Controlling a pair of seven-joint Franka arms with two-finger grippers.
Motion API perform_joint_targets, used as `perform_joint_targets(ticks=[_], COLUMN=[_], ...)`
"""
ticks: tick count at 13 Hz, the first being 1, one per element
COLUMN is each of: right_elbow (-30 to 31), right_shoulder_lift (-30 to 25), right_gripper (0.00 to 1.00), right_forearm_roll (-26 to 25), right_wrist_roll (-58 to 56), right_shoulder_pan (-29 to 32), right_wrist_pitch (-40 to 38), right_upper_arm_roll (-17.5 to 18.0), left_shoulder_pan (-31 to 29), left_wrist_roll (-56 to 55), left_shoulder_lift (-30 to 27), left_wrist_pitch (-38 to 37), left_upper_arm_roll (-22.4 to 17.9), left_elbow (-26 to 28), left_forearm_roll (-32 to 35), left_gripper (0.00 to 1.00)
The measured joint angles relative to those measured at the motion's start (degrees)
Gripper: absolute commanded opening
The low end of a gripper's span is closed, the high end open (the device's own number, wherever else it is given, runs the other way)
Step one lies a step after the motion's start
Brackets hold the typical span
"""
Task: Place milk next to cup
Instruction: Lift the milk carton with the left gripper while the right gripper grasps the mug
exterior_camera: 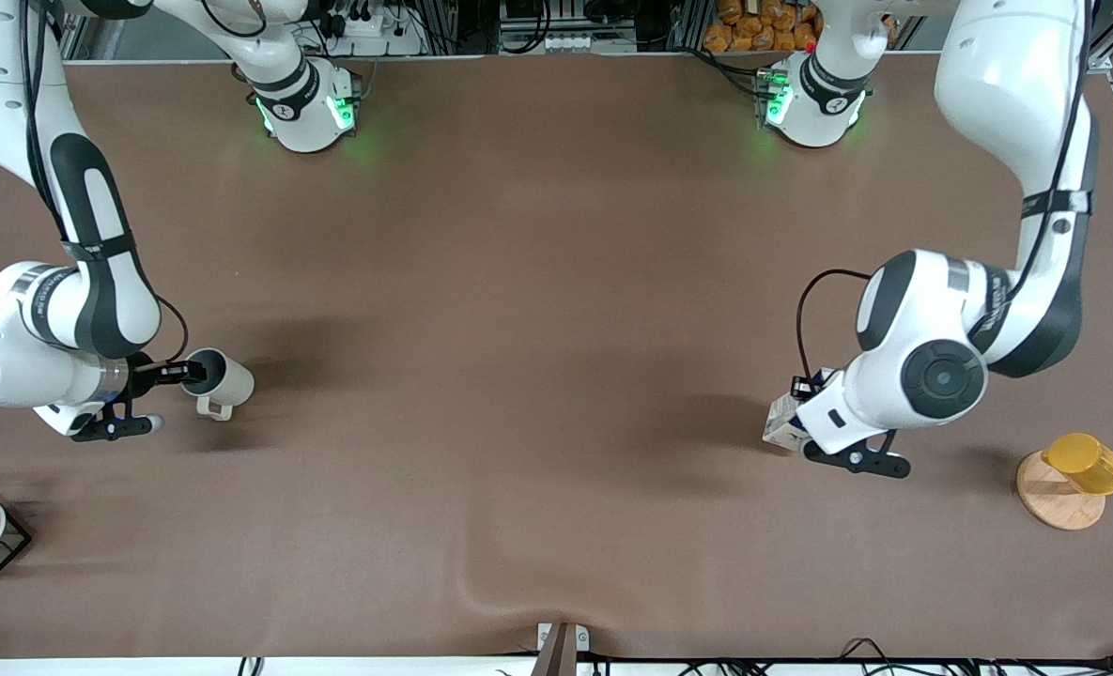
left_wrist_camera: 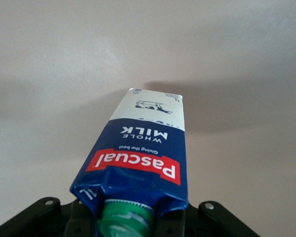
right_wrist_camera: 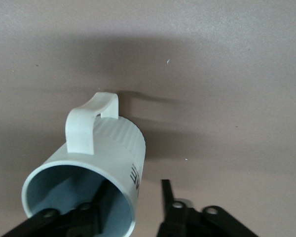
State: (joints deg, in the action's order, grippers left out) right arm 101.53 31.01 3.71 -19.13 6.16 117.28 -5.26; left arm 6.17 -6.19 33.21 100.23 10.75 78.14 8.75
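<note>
My left gripper clamped the dark blue gable-top milk carton; my right gripper was closing on the beige ribbed mug's rim.

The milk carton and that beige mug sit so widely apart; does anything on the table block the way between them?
Nothing visible does. Between the milk carton in the left gripper and the mug at the right gripper, only bare brown table shows.
</note>
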Motion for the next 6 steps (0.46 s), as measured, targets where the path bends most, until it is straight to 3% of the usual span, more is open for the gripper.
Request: perform_joint_targets(ticks=[6], right_elbow=[-0.86], right_shoulder_lift=[-0.39], right_gripper=[0.0], right_forearm_roll=[1.69], right_wrist_roll=[2.68], right_shoulder_pan=[-1.5], right_wrist_pitch=[-1.3], right_upper_arm_roll=[0.26], left_shoulder_pan=[0.55], left_wrist_roll=[-5.16], left_shoulder_lift=[-4.98], left_wrist_pitch=[-2.49], left_upper_arm_roll=[0.29], left_elbow=[-0.06], left_forearm_roll=[-3.83], left_gripper=[0.0])
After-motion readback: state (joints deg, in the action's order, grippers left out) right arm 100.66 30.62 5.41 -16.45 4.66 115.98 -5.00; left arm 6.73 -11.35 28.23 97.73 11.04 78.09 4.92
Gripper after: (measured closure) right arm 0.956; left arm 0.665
